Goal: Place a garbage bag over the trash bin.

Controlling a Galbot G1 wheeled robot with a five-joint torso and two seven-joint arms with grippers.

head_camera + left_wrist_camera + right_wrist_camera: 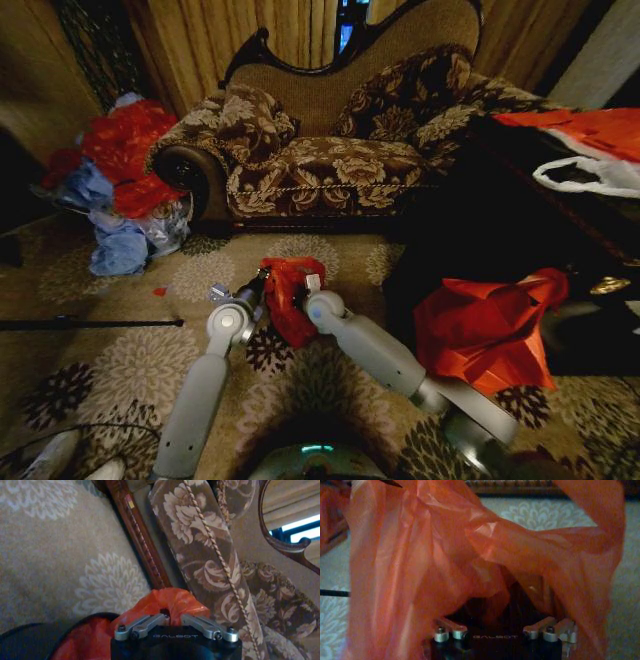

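Note:
The garbage bag (288, 296), glossy crinkled red plastic, hangs bunched between my two grippers over the patterned carpet in front of the sofa. My left gripper (264, 284) is at the bag's left side; in its wrist view it (169, 618) is shut on a fold of the red plastic (170, 600). Below that fold, a curved part of the trash bin's black rim (20, 637) shows with red plastic lying in it. My right gripper (308, 288) is at the bag's right side. In its wrist view the finger links stand apart, open, with the bag (445, 555) draped over them.
A floral sofa (330, 160) stands just behind. A heap of red and blue bags (120, 170) lies at the left, and a large orange-red bag (490, 325) at the right by a dark table (520, 210) holding a white bag (590, 175). A black rod (90, 323) lies on the carpet.

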